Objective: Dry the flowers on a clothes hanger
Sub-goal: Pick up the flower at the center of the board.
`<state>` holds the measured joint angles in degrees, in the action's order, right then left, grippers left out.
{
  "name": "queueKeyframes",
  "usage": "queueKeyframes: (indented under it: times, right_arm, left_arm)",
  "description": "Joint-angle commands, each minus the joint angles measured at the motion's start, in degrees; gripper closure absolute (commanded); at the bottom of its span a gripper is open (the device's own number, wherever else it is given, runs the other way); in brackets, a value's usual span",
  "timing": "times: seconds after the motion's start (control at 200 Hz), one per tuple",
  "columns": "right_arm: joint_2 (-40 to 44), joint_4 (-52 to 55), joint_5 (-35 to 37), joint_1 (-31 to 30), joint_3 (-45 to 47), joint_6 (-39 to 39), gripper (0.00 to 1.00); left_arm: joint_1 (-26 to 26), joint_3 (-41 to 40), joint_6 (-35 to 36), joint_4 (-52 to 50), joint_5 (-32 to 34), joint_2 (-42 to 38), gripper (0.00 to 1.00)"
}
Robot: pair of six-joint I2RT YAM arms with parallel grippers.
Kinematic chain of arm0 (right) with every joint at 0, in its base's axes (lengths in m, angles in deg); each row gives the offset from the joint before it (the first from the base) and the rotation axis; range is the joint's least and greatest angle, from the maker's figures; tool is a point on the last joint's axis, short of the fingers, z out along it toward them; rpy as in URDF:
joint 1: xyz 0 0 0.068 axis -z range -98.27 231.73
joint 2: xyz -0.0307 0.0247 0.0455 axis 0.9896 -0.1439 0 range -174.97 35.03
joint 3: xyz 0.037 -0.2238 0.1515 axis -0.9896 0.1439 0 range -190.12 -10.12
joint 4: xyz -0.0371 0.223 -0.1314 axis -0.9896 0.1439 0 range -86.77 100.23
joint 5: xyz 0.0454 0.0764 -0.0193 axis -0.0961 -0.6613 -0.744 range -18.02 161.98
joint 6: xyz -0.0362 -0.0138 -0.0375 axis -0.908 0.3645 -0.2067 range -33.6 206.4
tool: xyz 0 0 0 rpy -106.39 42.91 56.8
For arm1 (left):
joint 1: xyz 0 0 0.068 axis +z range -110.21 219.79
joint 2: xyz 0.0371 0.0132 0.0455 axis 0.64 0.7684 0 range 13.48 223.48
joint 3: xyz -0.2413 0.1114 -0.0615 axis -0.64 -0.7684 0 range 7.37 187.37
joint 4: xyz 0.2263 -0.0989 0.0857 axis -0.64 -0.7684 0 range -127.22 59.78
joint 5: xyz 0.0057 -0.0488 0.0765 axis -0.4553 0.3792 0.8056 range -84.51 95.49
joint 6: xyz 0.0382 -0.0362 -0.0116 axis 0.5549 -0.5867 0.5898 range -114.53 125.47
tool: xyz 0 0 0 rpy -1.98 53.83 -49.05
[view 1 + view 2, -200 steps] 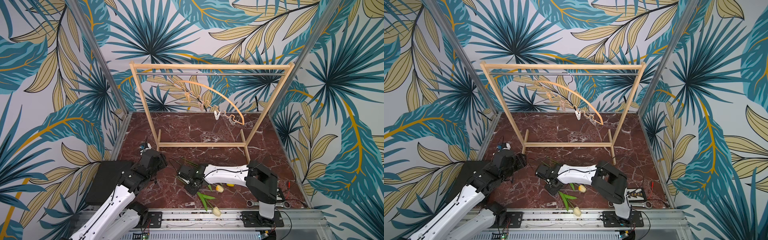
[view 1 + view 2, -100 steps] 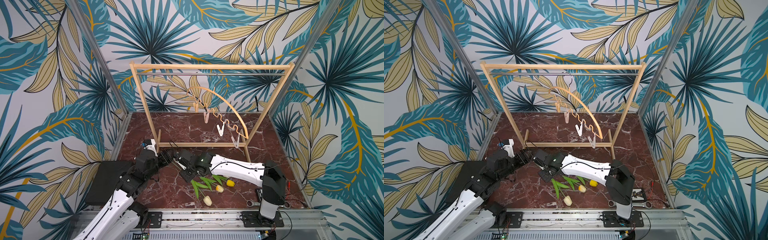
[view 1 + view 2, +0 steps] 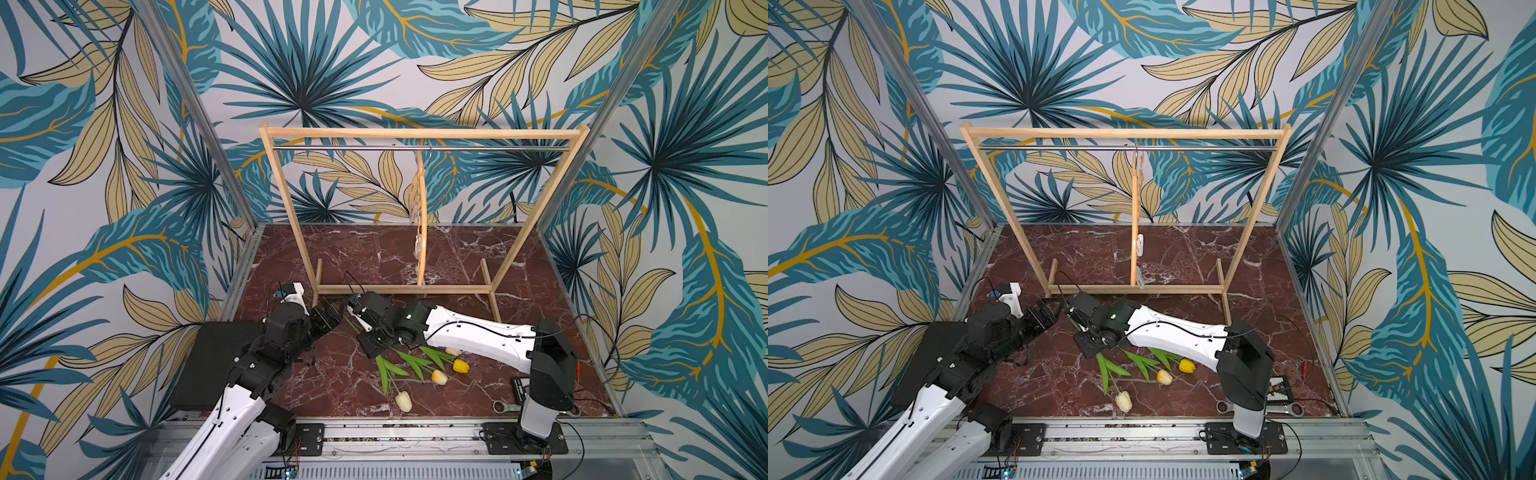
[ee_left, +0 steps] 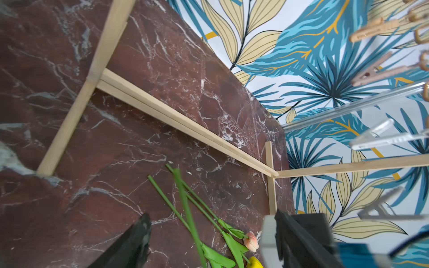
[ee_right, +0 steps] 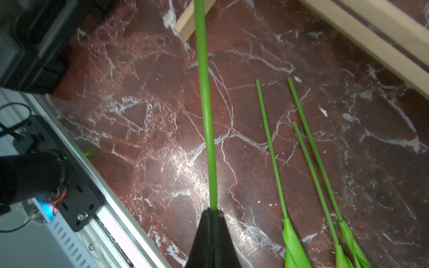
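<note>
My right gripper (image 5: 213, 210) is shut on the thin green stem (image 5: 205, 104) of the cream tulip (image 3: 404, 401), low over the marble floor (image 3: 332, 374). In both top views the stem's free end reaches toward my left gripper (image 3: 332, 320), which is open. In the left wrist view that stem (image 4: 183, 197) runs blurred between the left fingers (image 4: 139, 243). The orange-yellow (image 3: 439, 377), bright yellow (image 3: 460, 365) and pink (image 4: 251, 241) flowers lie on the floor beside the right arm. The clothes hanger (image 3: 422, 232) hangs edge-on from the rail, and its pegs (image 4: 371, 74) show in the left wrist view.
The wooden rack frame (image 3: 419, 133) stands across the back, with its base bar (image 3: 403, 287) just behind both grippers. A black pad (image 3: 216, 361) lies at the front left. A wrench (image 3: 505, 406) and a small black box (image 3: 519, 386) with wires lie at the front right.
The right gripper has carried the cream tulip leftward toward the left gripper. The left jaws have opened wider. The hanger has swung round to edge-on.
</note>
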<state>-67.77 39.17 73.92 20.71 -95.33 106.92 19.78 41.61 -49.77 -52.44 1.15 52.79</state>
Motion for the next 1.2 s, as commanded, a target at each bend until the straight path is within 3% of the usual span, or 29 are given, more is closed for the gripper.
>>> queueKeyframes:
  times: [0.0,0.16,0.326,0.446,0.656,1.007,1.192]
  right_arm:
    - [3.3,-4.1,0.2,1.1,2.1,3.0,1.00]
    - [4.5,-6.1,-1.0,1.4,3.2,3.7,1.00]
    - [3.8,-7.6,-3.0,1.5,2.4,3.9,1.00]
    - [3.5,-8.4,-3.5,1.5,1.7,4.2,1.00]
    - [3.2,-8.9,-3.7,1.5,1.3,4.4,1.00]
    - [3.5,-9.6,-4.3,1.7,2.0,5.6,1.00]
    - [5.1,-10.5,-4.5,2.1,4.3,7.0,1.00]
  left_arm:
    - [2.1,0.6,-1.2,-2.6,-5.4,1.0,0.14]
    - [2.2,0.0,-1.4,2.7,-11.6,3.1,0.15]
    - [2.2,-0.4,-1.2,9.7,-19.1,6.4,0.28]
    - [2.2,-0.1,0.2,9.1,-18.8,8.0,0.43]
    - [2.2,-0.4,4.0,6.8,-17.1,9.2,0.54]
    - [2.5,-0.3,1.9,12.3,-19.2,10.5,0.95]
    - [3.4,-0.4,2.5,13.2,-21.3,11.1,1.00]
